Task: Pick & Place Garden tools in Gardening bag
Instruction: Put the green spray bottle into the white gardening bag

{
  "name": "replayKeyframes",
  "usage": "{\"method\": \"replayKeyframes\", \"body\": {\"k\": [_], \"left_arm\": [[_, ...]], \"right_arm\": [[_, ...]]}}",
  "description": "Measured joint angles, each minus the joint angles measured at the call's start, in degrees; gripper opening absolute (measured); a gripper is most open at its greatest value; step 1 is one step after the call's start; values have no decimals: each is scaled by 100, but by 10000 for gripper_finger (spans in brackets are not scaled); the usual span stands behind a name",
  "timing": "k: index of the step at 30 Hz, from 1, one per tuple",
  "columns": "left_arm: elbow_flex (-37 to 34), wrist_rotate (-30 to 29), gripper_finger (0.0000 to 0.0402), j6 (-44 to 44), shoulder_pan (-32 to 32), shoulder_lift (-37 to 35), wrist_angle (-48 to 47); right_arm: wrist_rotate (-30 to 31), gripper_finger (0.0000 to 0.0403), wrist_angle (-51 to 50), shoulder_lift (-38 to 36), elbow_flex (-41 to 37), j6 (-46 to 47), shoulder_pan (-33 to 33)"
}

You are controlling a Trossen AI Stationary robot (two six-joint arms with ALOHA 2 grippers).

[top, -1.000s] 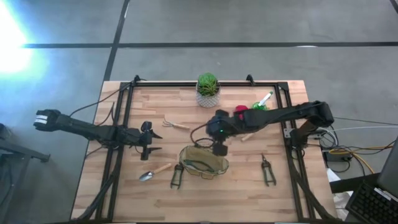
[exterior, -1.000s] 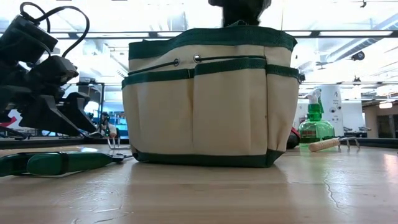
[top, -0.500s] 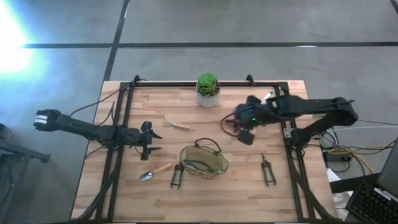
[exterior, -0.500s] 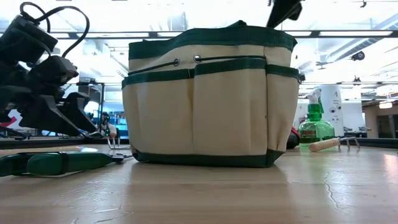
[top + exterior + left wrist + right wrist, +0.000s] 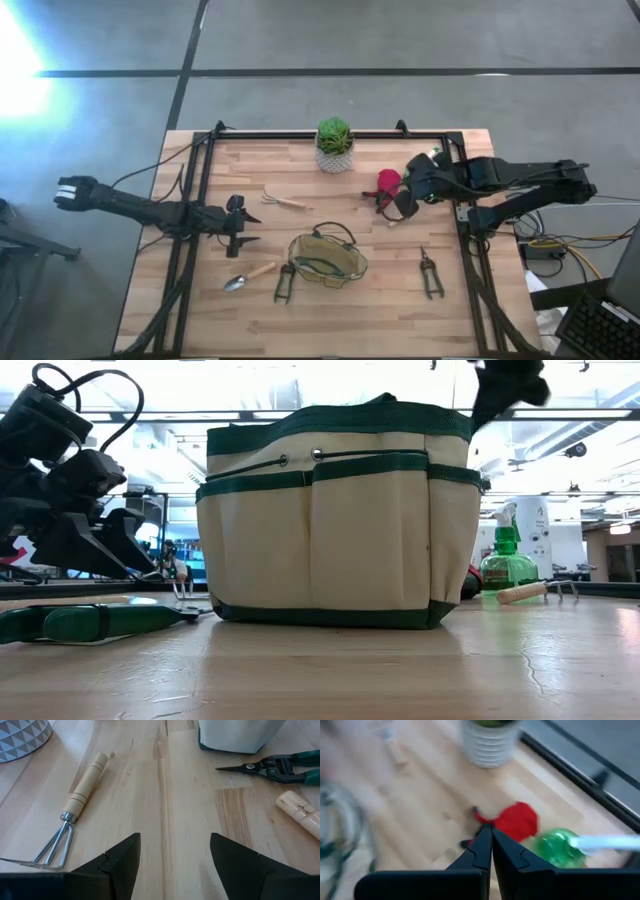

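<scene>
Wooden surface (image 5: 330, 300) carries the tools. Right claw (image 5: 400, 207), fingers pressed together and empty, hangs just beside the red item (image 5: 388, 181) near the spray bottle (image 5: 559, 848). Left claw (image 5: 240, 228), fingers apart, is low near the rake (image 5: 67, 817). Beige bag (image 5: 327, 261) with green trim stands upright mid-surface, between shears (image 5: 284, 283).

Glare whitens the high view's left edge; the right wrist view is motion-blurred throughout.
</scene>
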Motion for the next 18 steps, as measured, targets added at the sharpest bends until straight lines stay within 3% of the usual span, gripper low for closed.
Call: {"method": "replayKeyframes", "body": {"k": [5, 9, 18], "left_arm": [[0, -1, 241, 0, 1, -1, 1], [0, -1, 241, 0, 1, 1, 2], [0, -1, 241, 1, 1, -1, 2]], "right_arm": [[425, 8, -3, -165, -635, 858, -263], [412, 8, -2, -242, -949, 1307, -738], [-58, 9, -16, -242, -883, 1091, -1566]]}}
